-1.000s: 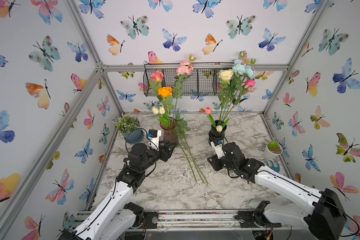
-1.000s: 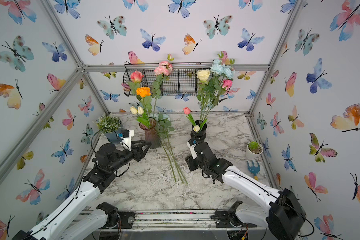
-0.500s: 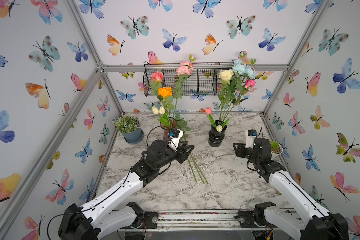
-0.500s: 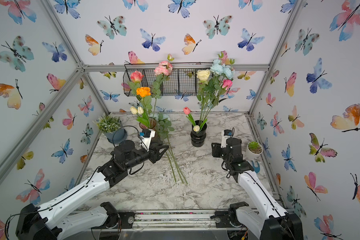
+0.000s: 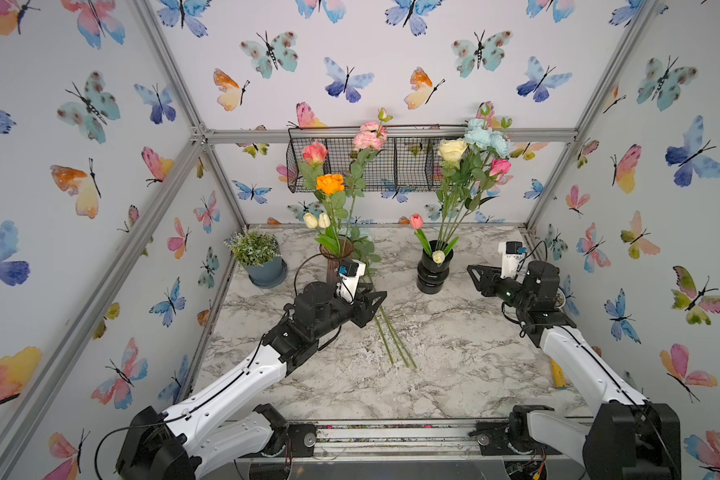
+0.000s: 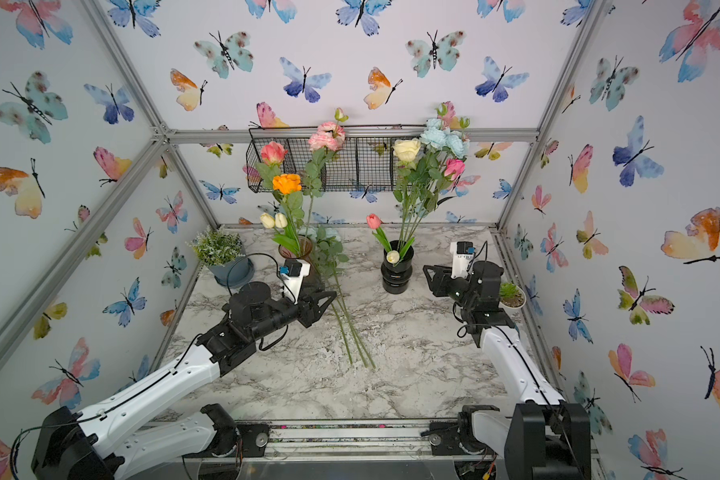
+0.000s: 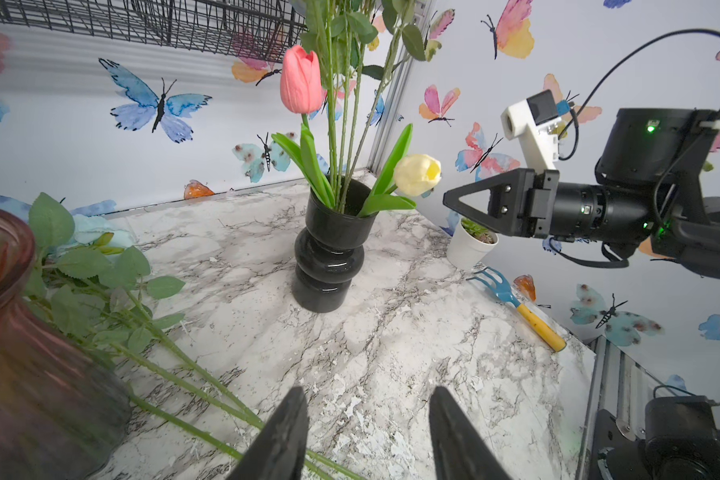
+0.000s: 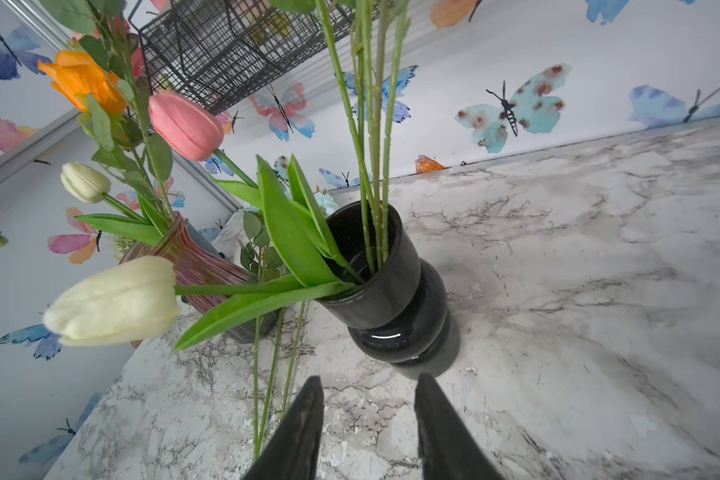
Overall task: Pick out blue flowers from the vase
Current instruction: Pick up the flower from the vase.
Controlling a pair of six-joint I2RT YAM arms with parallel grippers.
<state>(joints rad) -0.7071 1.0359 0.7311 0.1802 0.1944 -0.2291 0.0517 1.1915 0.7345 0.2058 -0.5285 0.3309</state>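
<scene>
Left pincer [image 7: 366,392] about half open, nothing between the jaws. It hangs well up over the desk [image 7: 391,353], right above the green stems of the blue flowers [image 5: 393,338] lying there. Those stems run from mid-desk back past the reddish glass vase [image 7: 26,353]. Their leaves crowd its side, and a pale blue bloom [image 7: 94,228] lies on the desk behind it.

Right pincer [image 8: 368,378] also part open and empty. It is up off the desk and aimed at the black vase [image 8: 391,291], near but not touching. A cream tulip [image 7: 416,174] droops over the vase rim toward it.

More task flowers stand in the black vase: aqua blooms [image 5: 485,137] top the tall stems beside a cream-yellow rose [image 5: 452,150] and a pink rose [image 5: 499,167]. A pink tulip [image 5: 416,221] sits lower.

Other stuff — a leafy plant in a blue pot [image 5: 258,257] at back left, a small white pot [image 7: 470,245] and a blue-and-yellow hand rake [image 7: 516,305] by the right edge, and a wire basket [image 5: 391,166] on the back wall.
</scene>
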